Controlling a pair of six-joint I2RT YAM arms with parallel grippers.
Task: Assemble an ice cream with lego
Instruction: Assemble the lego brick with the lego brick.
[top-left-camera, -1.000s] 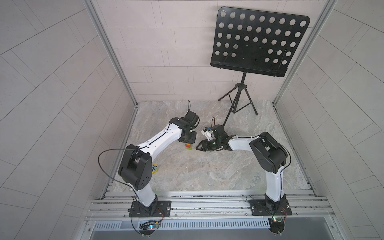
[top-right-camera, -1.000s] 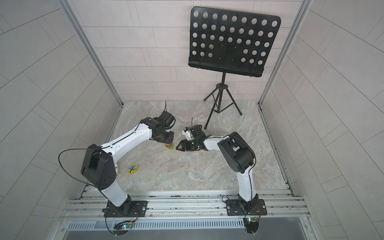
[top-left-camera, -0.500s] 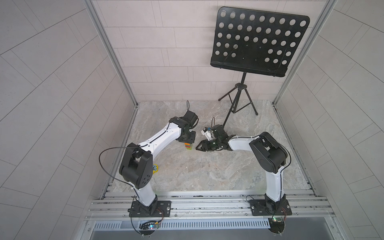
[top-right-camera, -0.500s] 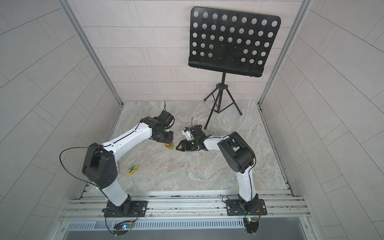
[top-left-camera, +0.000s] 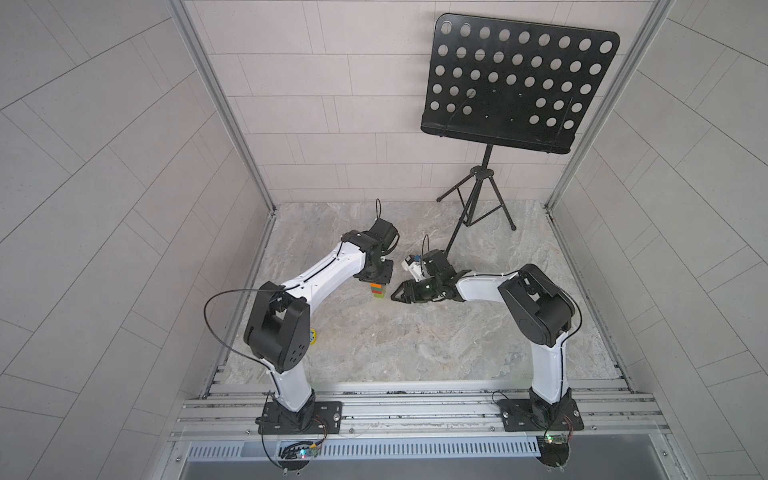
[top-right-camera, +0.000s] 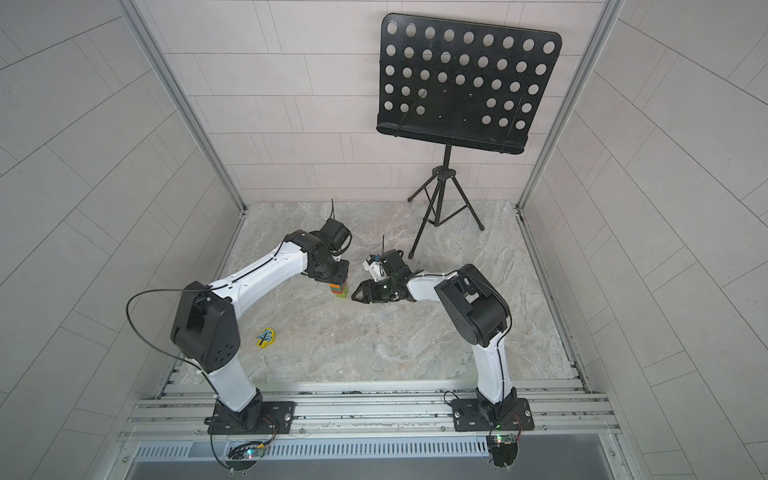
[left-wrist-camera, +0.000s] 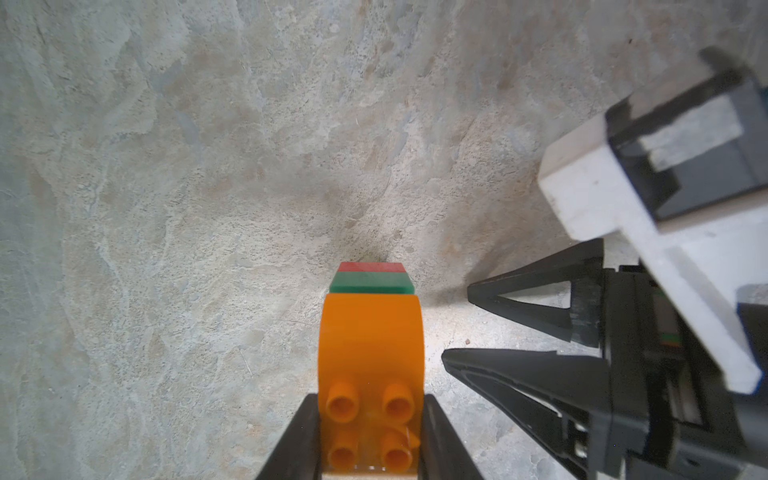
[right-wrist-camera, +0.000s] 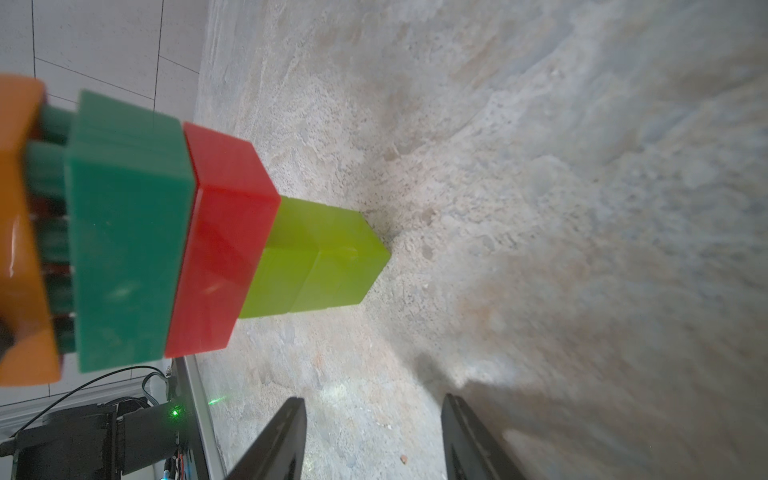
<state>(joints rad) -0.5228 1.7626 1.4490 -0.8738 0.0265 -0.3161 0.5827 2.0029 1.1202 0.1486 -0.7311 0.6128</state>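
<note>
Left tool (left-wrist-camera: 371, 411) is gripping the orange brick (left-wrist-camera: 371, 332) atop the ice cream (right-wrist-camera: 224, 249) standing on the counter (right-wrist-camera: 540, 208); right tool (right-wrist-camera: 374, 415) is hovering open just beside it. Green studs (right-wrist-camera: 45, 166) are showing, so pressing that top down is probably remaining.

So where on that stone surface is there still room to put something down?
The widest bare patch of table is in front, between the two arm bases, bordered by the yellow piece. The back-left corner is free. Crowded mid-table: left gripper on the orange brick of the ice cream, open right gripper beside it, music stand legs behind.
</note>
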